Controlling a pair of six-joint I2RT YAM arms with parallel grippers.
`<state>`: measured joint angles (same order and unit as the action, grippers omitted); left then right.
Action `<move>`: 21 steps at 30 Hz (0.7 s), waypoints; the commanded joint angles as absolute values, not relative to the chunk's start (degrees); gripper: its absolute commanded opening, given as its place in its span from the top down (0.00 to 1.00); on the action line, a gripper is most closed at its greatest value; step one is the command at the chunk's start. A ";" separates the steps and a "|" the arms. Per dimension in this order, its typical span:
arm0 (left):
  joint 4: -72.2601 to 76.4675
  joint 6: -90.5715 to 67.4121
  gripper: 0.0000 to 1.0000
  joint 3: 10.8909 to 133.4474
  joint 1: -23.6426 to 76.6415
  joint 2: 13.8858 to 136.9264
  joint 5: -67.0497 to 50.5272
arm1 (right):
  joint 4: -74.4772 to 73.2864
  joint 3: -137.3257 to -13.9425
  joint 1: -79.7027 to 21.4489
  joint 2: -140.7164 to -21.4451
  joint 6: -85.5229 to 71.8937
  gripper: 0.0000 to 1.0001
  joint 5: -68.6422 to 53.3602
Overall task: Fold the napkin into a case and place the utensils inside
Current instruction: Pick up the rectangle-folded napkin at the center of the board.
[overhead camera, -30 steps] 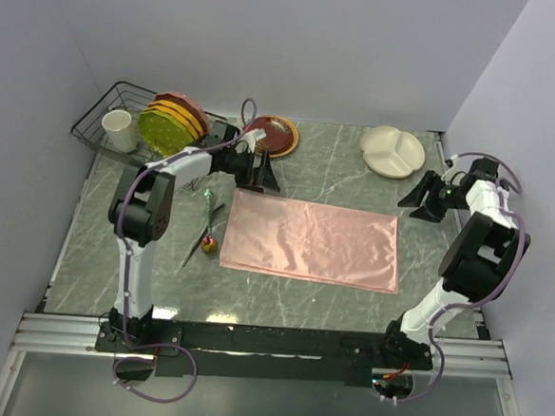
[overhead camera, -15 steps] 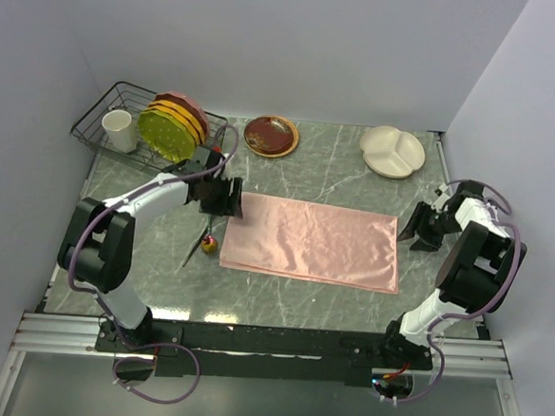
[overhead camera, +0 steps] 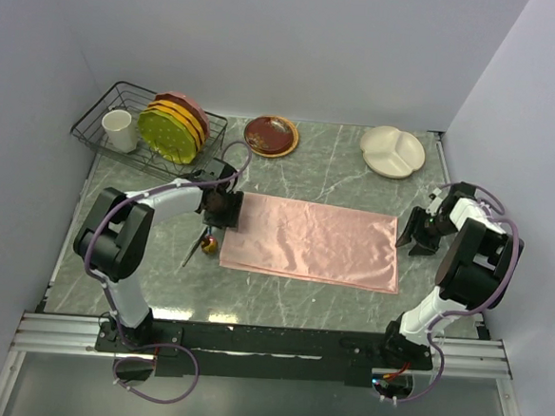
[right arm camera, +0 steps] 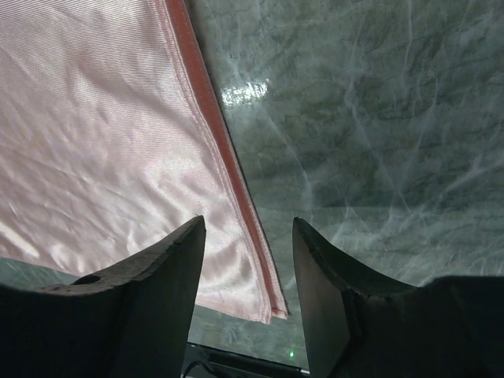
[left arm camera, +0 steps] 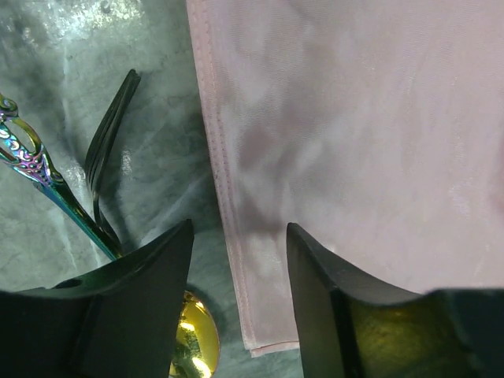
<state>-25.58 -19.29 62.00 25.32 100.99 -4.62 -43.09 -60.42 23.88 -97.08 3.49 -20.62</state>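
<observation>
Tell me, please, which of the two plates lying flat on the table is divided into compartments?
The cream plate near the far right corner: ridges split it into sections. The dark red plate, left of it, is one undivided dish.

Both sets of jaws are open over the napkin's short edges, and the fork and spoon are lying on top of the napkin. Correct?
Not quite. The fork and spoon lie on the table beside the napkin's hem, not on top of it; the left wrist view shows this. Both sets of jaws are open over the napkin's short edges.
</observation>
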 commanded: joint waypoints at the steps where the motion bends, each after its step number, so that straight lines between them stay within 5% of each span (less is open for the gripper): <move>1: -23.21 -20.57 0.45 62.31 26.80 102.48 -3.17 | -42.71 -61.70 22.07 -97.91 3.43 0.45 -18.63; 10: -23.47 -20.74 0.58 64.16 31.55 105.99 -1.41 | -43.24 -62.40 19.86 -99.40 3.08 0.46 -16.26; 13: -24.43 -21.09 0.68 64.86 31.73 107.49 -0.35 | -43.07 -62.23 19.69 -98.79 2.99 0.46 -16.17; 17: -26.54 -20.31 0.98 66.27 31.64 108.11 -0.26 | -43.07 -62.14 19.69 -98.17 3.34 0.46 -16.08; 21: -29.00 -19.25 0.99 67.67 29.54 105.48 -0.78 | -43.42 -62.23 19.69 -97.56 3.95 0.46 -16.79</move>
<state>-26.35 -19.22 66.67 30.46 104.97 1.87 -43.13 -60.55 19.94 -99.24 3.49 -17.04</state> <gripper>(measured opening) 0.024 0.539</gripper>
